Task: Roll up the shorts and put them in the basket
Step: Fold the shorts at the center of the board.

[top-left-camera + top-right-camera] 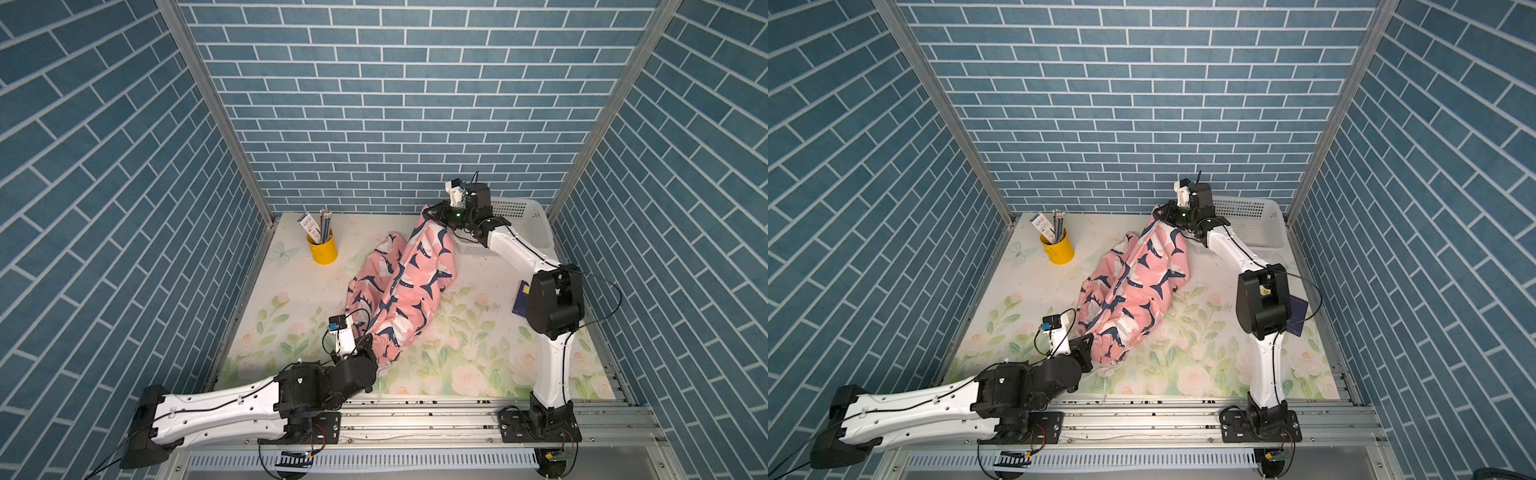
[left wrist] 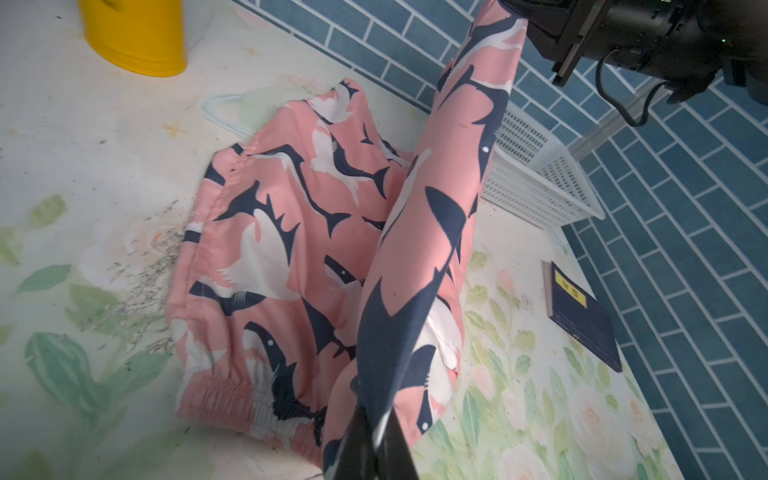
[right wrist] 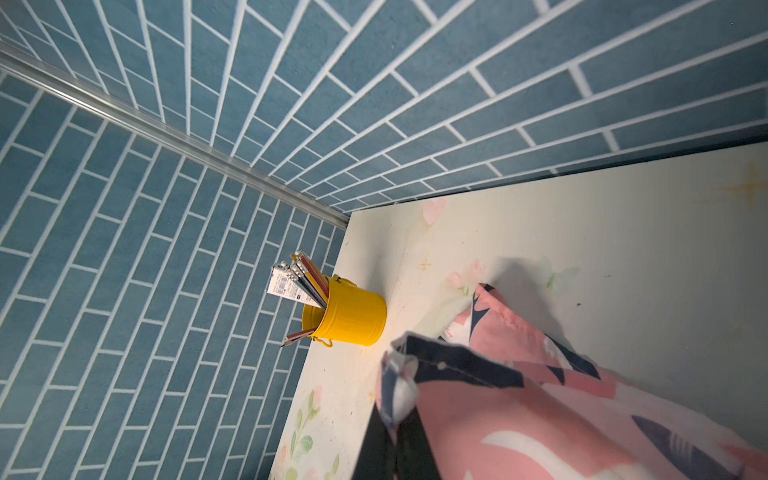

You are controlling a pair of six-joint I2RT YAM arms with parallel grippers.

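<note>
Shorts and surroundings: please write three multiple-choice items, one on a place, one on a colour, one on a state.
1. Where does the yellow cup stand? A) by the back wall B) at the front edge C) at the front right corner
2. Which base colour have the shorts? A) green B) pink C) grey
3. The right gripper is: A) open B) shut on nothing C) shut on the shorts
Key: 1 A, it stands right under that wall; 2 B, pink cloth, navy print; 3 C, it pinches a raised end.
</note>
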